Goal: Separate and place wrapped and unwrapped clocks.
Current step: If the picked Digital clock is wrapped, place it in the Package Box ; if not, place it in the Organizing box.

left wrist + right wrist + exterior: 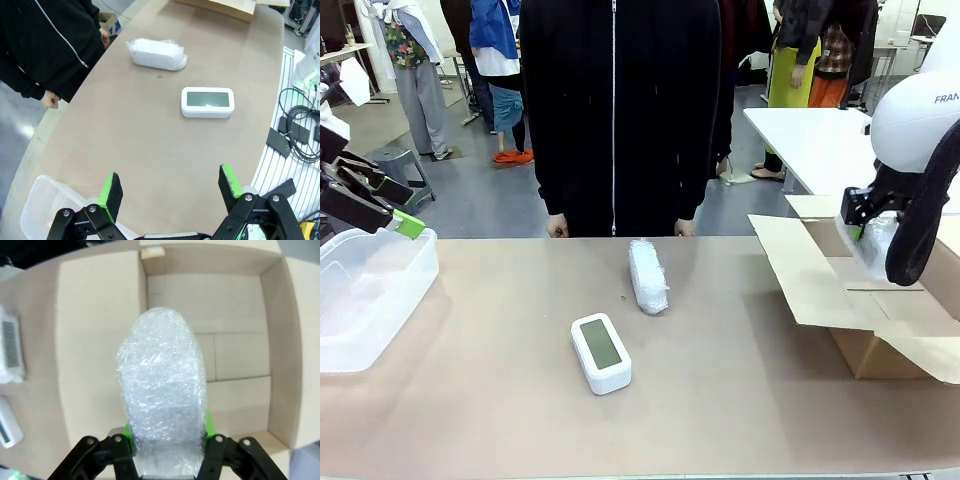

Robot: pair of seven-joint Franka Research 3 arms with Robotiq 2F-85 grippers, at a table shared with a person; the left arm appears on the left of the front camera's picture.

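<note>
A plain white clock with a grey-green screen [600, 352] [207, 102] lies unwrapped mid-table. Beyond it rests a bubble-wrapped clock [648, 276] [156, 54], near the person's side. My right gripper [865, 228] [167, 432] is shut on another bubble-wrapped clock [162, 385] [878, 243] and holds it above the open cardboard box [880, 330] [235, 340] at the right. My left gripper [400, 220] [170, 192] hangs open over the clear plastic bin [370, 290] [42, 205] at the left, with nothing between its green pads.
A person in a black zip jacket [615, 110] stands at the far edge with both hands [557, 228] at the table rim. The box flaps [800, 270] spread onto the table. Cables [300, 130] lie beside the table in the left wrist view.
</note>
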